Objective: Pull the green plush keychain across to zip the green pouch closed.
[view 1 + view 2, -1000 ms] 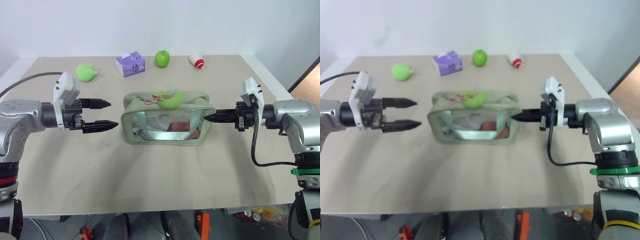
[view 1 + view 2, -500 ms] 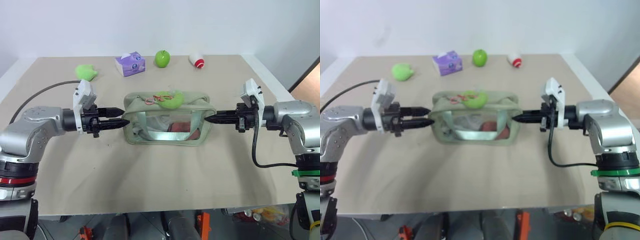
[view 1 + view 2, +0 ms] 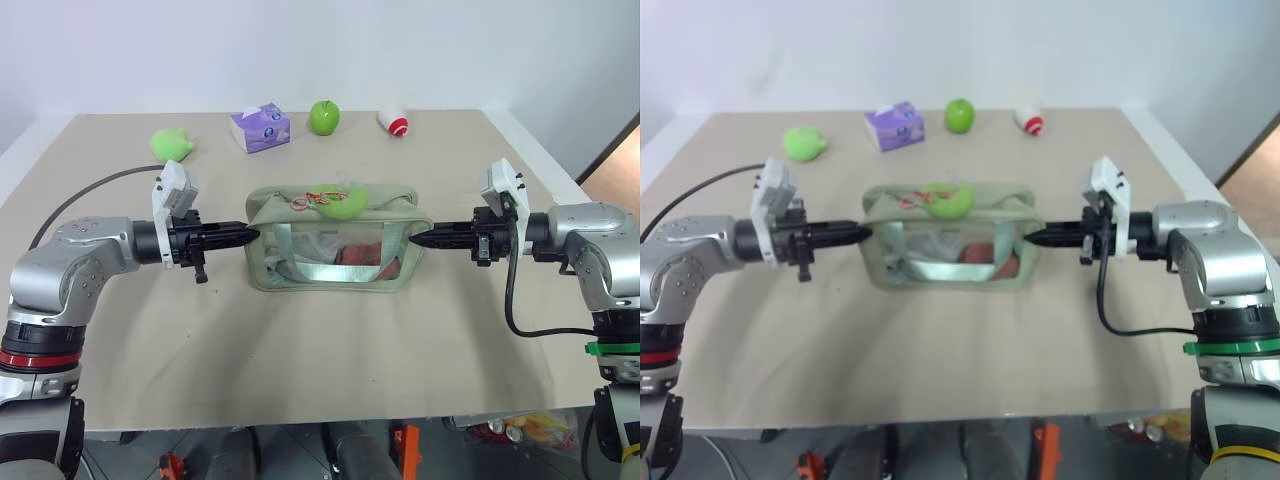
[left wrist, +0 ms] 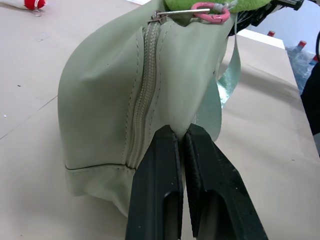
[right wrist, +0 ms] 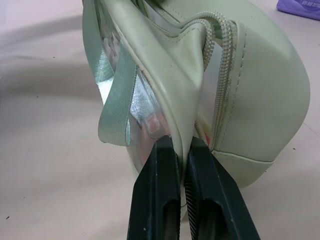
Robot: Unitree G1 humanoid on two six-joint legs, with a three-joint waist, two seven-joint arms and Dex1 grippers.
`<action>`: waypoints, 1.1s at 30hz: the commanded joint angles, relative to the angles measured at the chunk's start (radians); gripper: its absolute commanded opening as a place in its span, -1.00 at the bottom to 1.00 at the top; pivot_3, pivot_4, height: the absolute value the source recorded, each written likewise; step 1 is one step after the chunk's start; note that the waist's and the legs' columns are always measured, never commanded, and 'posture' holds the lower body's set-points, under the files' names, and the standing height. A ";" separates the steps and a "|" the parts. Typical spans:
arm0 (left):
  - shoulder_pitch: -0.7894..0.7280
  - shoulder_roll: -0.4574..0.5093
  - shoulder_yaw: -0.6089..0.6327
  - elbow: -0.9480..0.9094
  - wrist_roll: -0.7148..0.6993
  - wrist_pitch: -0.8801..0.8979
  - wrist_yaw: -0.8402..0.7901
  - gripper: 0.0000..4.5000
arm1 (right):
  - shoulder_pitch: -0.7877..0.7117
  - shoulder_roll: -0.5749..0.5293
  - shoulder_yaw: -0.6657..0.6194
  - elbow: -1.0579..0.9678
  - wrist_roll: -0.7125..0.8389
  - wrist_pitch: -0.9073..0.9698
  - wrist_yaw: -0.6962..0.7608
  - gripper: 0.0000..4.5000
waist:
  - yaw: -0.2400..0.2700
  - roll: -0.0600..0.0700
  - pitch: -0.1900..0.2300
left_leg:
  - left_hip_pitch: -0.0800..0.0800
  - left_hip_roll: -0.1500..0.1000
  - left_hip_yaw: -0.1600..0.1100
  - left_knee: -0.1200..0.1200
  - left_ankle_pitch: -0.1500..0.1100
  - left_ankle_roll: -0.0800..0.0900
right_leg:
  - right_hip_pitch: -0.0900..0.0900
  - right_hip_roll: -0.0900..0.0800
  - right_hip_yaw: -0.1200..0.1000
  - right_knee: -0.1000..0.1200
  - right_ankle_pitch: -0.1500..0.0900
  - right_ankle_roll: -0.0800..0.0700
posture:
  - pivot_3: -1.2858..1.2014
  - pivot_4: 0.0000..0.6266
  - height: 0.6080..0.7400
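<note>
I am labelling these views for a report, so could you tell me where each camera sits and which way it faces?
Left and right eye views: on the head, looking forward and down at the table; both arms show.
Left wrist view: along the left gripper, shut on the green pouch; the green plush keychain shows beyond.
Right wrist view: along the right gripper, shut on the pouch's other end.
Shared: the pouch.
</note>
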 commanded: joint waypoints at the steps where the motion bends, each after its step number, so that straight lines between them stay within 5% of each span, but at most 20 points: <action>1: 0.000 0.003 0.017 -0.027 -0.005 0.002 0.021 -0.99 | -0.029 0.004 -0.044 -0.024 0.027 -0.008 -0.016 -1.00 | 0.000 0.000 0.000 | 0.000 0.000 0.000 0.000 0.000 0.000 | 0.000 0.000 0.000 0.000 0.000 0.000 | 0.03 -0.52 1.00; 3: 0.003 -0.002 0.012 -0.030 -0.005 -0.001 0.029 -0.99 | -0.039 0.016 -0.059 -0.016 0.046 0.007 -0.030 -1.00 | 0.000 0.000 0.000 | 0.000 0.000 0.000 0.000 0.000 0.000 | 0.000 0.000 0.000 0.000 0.000 0.000 | 0.03 -0.52 1.00; 4: 0.004 -0.004 0.011 -0.031 -0.006 0.000 0.032 -1.00 | -0.041 0.015 -0.068 -0.023 0.069 0.028 -0.019 -0.69 | 0.000 0.000 0.000 | 0.000 0.000 0.000 0.000 0.000 0.000 | 0.000 0.000 0.000 0.000 0.000 0.000 | 0.03 -0.52 1.00; 11: 0.010 -0.013 0.010 -0.044 -0.015 0.003 0.050 -1.00 | -0.089 0.000 -0.195 -0.079 0.246 0.138 -0.016 0.32 | 0.001 0.000 0.000 | 0.000 0.000 0.000 0.000 0.000 0.000 | 0.000 0.000 0.000 0.000 0.000 0.000 | 0.03 -0.52 1.00; 16: 0.008 -0.017 0.010 -0.040 -0.016 0.000 0.053 -1.00 | -0.196 0.030 -0.227 -0.114 0.312 0.142 -0.057 0.32 | 0.001 0.000 0.000 | 0.000 0.000 0.000 0.000 0.000 0.000 | 0.000 0.000 0.000 0.000 0.000 0.000 | 0.03 -0.52 1.00; 27: 0.016 -0.028 0.021 -0.059 -0.023 0.003 0.079 -1.00 | -0.244 0.000 0.083 -0.235 -0.140 -0.381 -0.019 0.32 | 0.004 0.000 0.000 | 0.000 -0.001 0.000 0.000 0.000 0.000 | 0.000 -0.001 0.000 -0.001 0.000 0.001 | 0.03 -0.52 1.00; 33: 0.034 -0.025 0.036 -0.072 -0.035 0.000 0.092 -1.00 | -0.292 0.015 0.114 -0.169 -0.217 -0.532 -0.002 0.32 | 0.006 0.000 0.000 | 0.000 0.000 0.000 0.000 0.000 0.000 | 0.000 -0.001 0.000 -0.001 0.000 0.000 | 0.03 -0.52 1.00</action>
